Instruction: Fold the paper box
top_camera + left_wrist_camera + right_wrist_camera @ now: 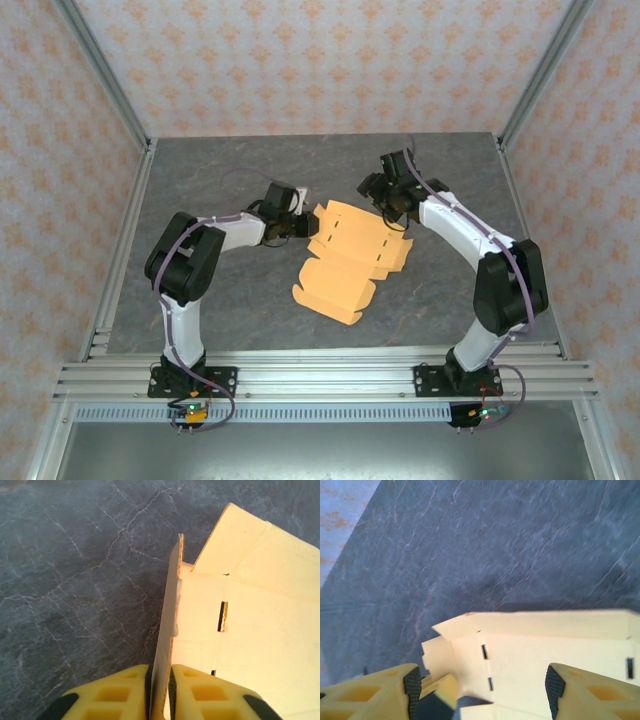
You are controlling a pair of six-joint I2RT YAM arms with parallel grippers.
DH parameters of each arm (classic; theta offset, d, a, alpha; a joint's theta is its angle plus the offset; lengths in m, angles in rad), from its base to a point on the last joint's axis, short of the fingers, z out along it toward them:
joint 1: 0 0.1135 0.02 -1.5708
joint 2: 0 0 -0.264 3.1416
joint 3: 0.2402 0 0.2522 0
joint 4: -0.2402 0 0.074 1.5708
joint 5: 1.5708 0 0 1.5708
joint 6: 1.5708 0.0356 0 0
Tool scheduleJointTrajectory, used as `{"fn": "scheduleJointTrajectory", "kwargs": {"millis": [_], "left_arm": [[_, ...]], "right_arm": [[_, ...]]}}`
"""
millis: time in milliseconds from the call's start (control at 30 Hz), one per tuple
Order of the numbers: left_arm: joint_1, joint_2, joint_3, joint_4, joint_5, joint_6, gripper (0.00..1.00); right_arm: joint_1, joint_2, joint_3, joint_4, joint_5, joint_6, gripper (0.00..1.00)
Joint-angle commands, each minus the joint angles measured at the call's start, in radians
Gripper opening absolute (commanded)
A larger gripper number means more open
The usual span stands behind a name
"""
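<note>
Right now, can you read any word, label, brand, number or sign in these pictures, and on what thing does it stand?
No text can be read anywhere.
The paper box is plain and unprinted; its dark marks are cut slots.
The wall pattern is ornament, not letters.

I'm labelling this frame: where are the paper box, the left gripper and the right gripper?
paper box [345,262]: top view, middle of its central panel.
left gripper [160,682]: left wrist view, midway between its tips, closed on the box.
right gripper [483,687]: right wrist view, midway between its open tips.
</note>
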Motion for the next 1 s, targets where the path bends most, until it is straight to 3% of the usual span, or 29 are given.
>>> {"fn": "scheduleJointTrajectory", "kwargs": {"millis": [0,100,233,433,600,733,800,967], "left_arm": [[-0.016,-0.087,-0.057,0.042,-0.041,0.017,0.11],[-0.043,-0.190,-0.172,0.157,-0.136,-0.004,0.06],[-0.065,-0.277,-0.302,0.328,-0.257,-0.074,0.05],[-0.101,-0.306,-0.378,0.441,-0.340,-0.129,0.06],[-0.101,-0.297,-0.431,0.555,-0.331,-0.195,0.06],[-0.101,-0.311,-0.440,0.556,-0.347,-0.195,0.07],[-0.100,-0.319,-0.457,0.576,-0.351,-0.195,0.07],[-0.102,-0.329,-0.483,0.605,-0.337,-0.154,0.07]], "right_arm": [[0.004,0.015,-0.026,0.035,-0.122,0.309,0.71],[0.010,0.034,-0.067,0.137,-0.197,0.523,0.74],[0.028,0.079,-0.059,0.233,-0.190,0.715,0.76],[0.029,0.181,0.022,0.271,-0.221,0.836,0.75],[0.016,0.209,0.025,0.305,-0.191,0.874,0.62],[0.007,0.229,0.025,0.305,-0.190,0.867,0.42],[0.003,0.245,0.026,0.326,-0.213,0.868,0.37],[-0.002,0.247,0.045,0.315,-0.226,0.852,0.69]]}}
